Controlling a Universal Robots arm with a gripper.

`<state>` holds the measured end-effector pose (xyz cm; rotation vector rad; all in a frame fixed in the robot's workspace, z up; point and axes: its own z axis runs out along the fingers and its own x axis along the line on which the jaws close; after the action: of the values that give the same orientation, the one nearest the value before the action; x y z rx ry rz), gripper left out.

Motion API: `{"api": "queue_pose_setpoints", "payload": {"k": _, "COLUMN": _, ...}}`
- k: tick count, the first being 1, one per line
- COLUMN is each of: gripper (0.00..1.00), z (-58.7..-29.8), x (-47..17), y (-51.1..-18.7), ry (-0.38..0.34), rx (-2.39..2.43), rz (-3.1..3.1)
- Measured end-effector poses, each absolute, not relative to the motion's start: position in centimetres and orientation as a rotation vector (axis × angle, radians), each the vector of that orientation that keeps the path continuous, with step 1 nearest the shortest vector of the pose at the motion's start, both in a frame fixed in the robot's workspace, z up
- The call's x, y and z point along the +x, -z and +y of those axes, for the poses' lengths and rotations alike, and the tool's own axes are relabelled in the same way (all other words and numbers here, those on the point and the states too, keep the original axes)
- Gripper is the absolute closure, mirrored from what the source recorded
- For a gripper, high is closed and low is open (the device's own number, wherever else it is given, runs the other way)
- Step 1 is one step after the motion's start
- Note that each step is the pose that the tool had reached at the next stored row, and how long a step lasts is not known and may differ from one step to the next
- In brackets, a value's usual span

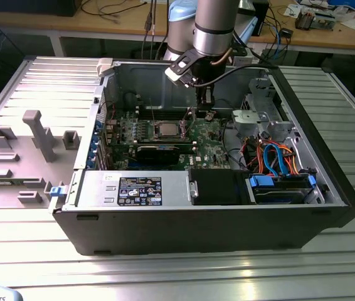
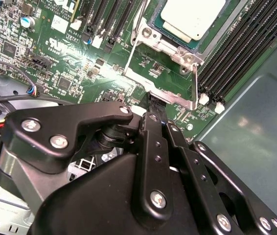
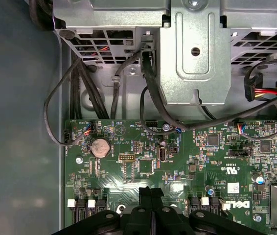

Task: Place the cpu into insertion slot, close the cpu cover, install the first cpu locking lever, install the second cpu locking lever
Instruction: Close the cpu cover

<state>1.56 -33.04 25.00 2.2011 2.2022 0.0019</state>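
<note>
The cpu (image 2: 193, 16) shows its silvery top inside the insertion slot (image 1: 167, 130) on the green board. The silver cpu cover (image 2: 164, 45) stands open beside it. One thin wire locking lever (image 2: 196, 82) runs along one side of the frame, a second lever (image 2: 134, 40) along the other. My gripper (image 2: 154, 101) hangs low just beside the socket frame's edge, on the exterior view's right of the slot. Its black fingers (image 3: 146, 197) are pressed together with nothing between them. Whether the fingertips touch a lever is hidden.
Rows of black memory slots (image 2: 241, 54) flank the socket. A long black expansion card (image 1: 158, 152) lies in front of it. Drive cage (image 3: 193, 54) and cable bundles (image 1: 271, 160) fill the exterior view's right. The case walls (image 1: 202, 226) surround everything.
</note>
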Motion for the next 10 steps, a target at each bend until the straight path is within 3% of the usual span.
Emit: {"api": "queue_pose_setpoints", "payload": {"k": 10, "gripper": 0.89, "z": -33.04, "x": 1.28, "y": -25.00, "ry": -0.002, "rx": 2.201, "rz": 2.202}}
